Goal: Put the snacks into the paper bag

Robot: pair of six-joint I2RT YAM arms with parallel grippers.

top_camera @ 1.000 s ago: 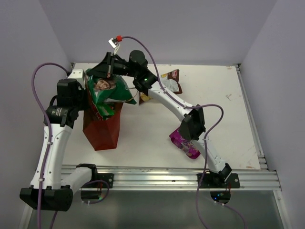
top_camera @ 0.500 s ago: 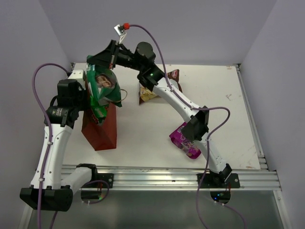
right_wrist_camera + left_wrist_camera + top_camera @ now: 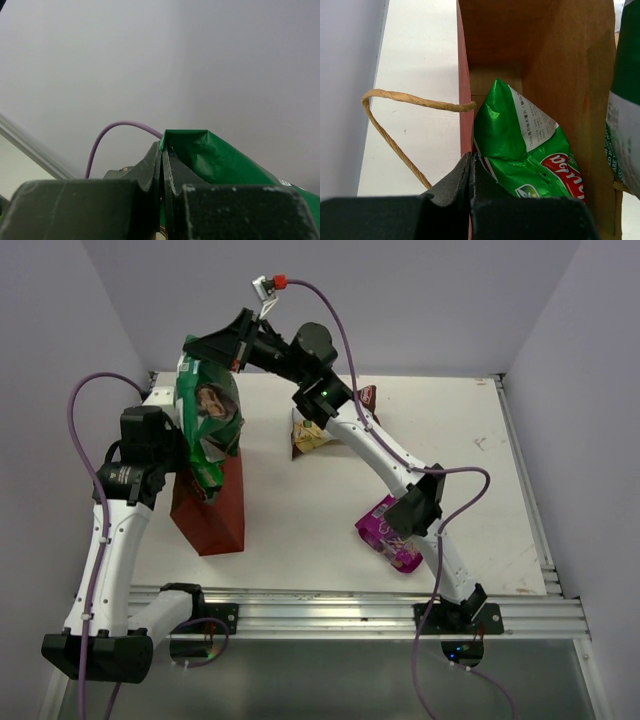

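The reddish-brown paper bag (image 3: 208, 515) stands open at the table's left. My left gripper (image 3: 471, 159) is shut on its left wall (image 3: 464, 100), beside a tan cord handle (image 3: 395, 131). The small bright green bag (image 3: 525, 145) with its red logo lies inside. My right gripper (image 3: 195, 346) is shut on the top corner of the dark green bag (image 3: 207, 425), which hangs upright over the bag's mouth; its corner shows in the right wrist view (image 3: 210, 150). The cream-and-brown chip bag (image 3: 312, 434) lies at the back centre. The purple packet (image 3: 390, 537) lies right of centre.
A pale lavender wall rises behind the table. The right arm's purple cable (image 3: 330, 335) loops above the arm. The metal rail (image 3: 340, 612) runs along the table's near edge.
My right gripper has lifted with the dark green bag, which turned from lying flat over the paper bag to hanging upright above its mouth. The left arm has not moved.
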